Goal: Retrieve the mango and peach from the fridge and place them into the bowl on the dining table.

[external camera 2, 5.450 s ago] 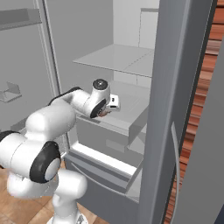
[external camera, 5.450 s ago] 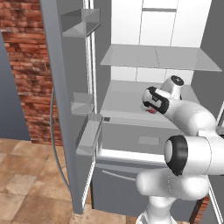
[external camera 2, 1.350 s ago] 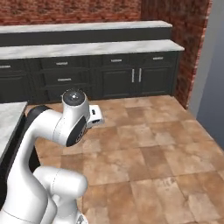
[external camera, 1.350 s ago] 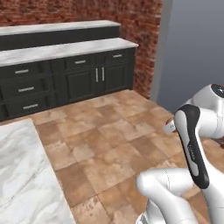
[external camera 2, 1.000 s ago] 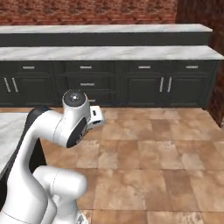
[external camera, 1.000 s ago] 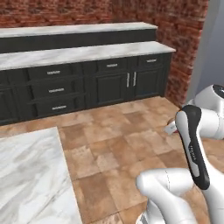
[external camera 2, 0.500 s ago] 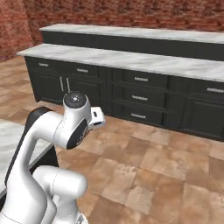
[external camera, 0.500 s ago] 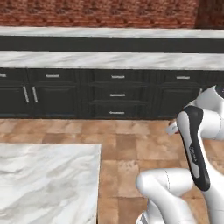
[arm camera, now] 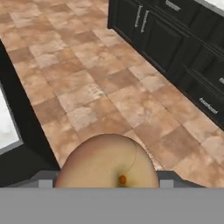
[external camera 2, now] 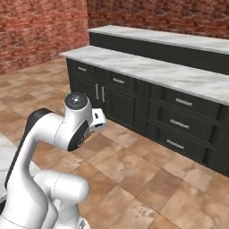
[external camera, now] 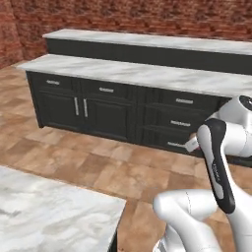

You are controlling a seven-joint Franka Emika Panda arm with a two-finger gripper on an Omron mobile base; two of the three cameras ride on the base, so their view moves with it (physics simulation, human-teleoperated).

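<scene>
While I watched the hand cam, the peach (arm camera: 107, 162) sat low in that view, round, orange-pink w/ a small stem dot, flanked by the two dark finger tips of the tool (arm camera: 107, 177). Tool jaws stood wide apart and were clamped on the peach, one tip at each side of the fruit. Beyond it I saw tan floor tiles (arm camera: 87, 83) and dark cabinets (arm camera: 175, 39) at upper right of that view.

From the left base cam, a corner of the dining counter (external camera: 44, 206), white marble w/ grey veins, lay at lower left, close beside the robot's base. Across the tiled floor stood a long run of dark drawered cabinets (external camera: 103, 110) under a marble top (external camera: 142, 74), w/ a raised marble ledge (external camera: 147, 42) behind and a red brick wall (external camera: 123, 15) at the back.

From the right base cam, the arm (external camera 2: 58, 129) was folded up near the base, its white wrist block pointed toward the cabinets. Peach itself couldn't be made out in either base cam.
</scene>
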